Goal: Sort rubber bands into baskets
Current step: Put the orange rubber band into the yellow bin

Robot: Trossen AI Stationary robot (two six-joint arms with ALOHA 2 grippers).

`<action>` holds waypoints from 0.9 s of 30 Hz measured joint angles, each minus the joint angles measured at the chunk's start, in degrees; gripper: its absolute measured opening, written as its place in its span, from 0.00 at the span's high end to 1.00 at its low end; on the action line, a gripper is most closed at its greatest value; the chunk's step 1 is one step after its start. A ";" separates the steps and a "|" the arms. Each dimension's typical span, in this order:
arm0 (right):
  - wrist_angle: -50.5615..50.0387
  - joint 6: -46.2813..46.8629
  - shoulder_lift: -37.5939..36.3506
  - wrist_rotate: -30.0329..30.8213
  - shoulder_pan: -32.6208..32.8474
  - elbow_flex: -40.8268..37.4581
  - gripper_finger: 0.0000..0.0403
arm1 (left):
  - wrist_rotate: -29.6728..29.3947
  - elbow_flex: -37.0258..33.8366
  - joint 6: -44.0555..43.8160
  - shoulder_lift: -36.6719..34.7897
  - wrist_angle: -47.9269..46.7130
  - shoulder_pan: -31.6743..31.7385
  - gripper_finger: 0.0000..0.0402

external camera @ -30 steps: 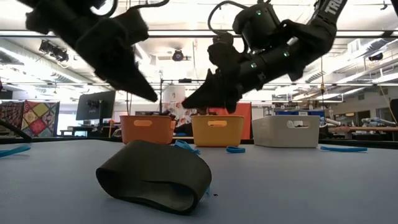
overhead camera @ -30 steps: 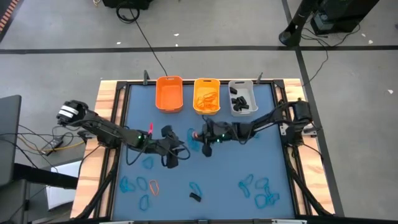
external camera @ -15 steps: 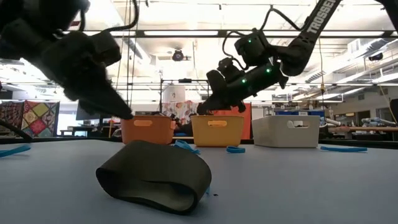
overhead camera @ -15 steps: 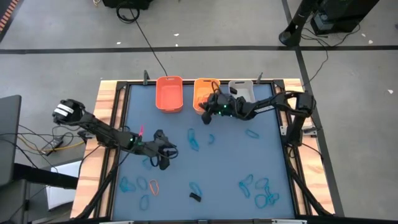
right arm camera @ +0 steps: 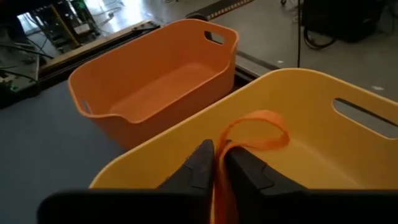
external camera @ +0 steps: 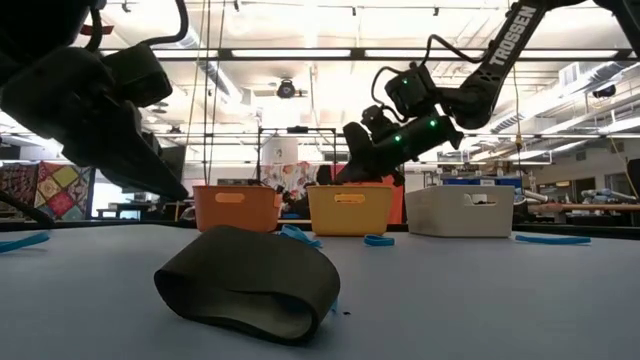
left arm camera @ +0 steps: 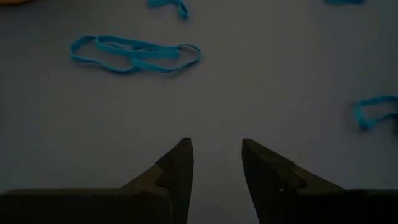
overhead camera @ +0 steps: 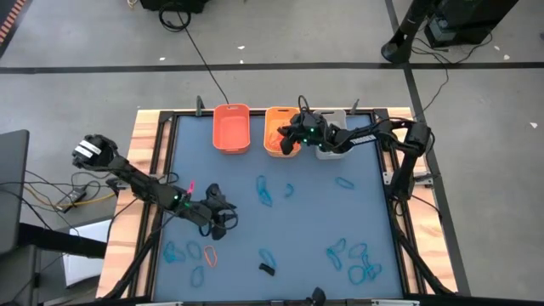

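High view, catalogued left to right. Left gripper (overhead camera: 223, 223): positioned low over the blue table (overhead camera: 306, 221) toward its near-left part, fingers apart and empty, as confirmed in the left wrist view, where a cluster of blue rubber bands (left arm camera: 134, 53) lies on the mat beyond the fingertips. More blue bands (overhead camera: 189, 252) are scattered near the near-left corner, with one orange band (overhead camera: 210, 254) among them; a black band (overhead camera: 267, 269) lies by the near edge at centre, further blue loops (overhead camera: 265, 190) at mid-table, and another blue group (overhead camera: 353, 259) toward the near-right corner.

Far edge, left to right: orange basket (overhead camera: 230, 128), seen empty in the right wrist view; yellow-orange basket (overhead camera: 282, 129), holding orange bands; grey-white basket (overhead camera: 331, 134), partly covered by the right arm.

Right gripper (right arm camera: 216, 163): held over the yellow-orange basket, its fingers close together on an orange rubber band (right arm camera: 255, 132), whose loop hangs inside the basket's walls.

Step in hand, judged: release of the orange band. The fingers are best parted fully while the loop is well within the rim, and the band should be seen to fall free before any lift, since a thin loop may cling to a finger.

Writing: "TROSSEN" is legible on the right arm (external camera: 500, 45) in the low view. No other label is readable.
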 joint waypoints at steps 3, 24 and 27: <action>-0.40 -0.51 0.04 -0.73 0.00 0.00 0.81 | -0.02 0.00 0.17 0.00 -0.02 0.02 0.65; -29.18 -13.96 0.05 -0.37 0.23 11.25 0.31 | 3.73 0.00 0.32 0.00 -0.06 0.45 0.65; -35.62 -15.30 0.04 1.90 0.91 16.23 0.33 | 4.73 0.00 0.09 0.00 -0.43 0.74 0.65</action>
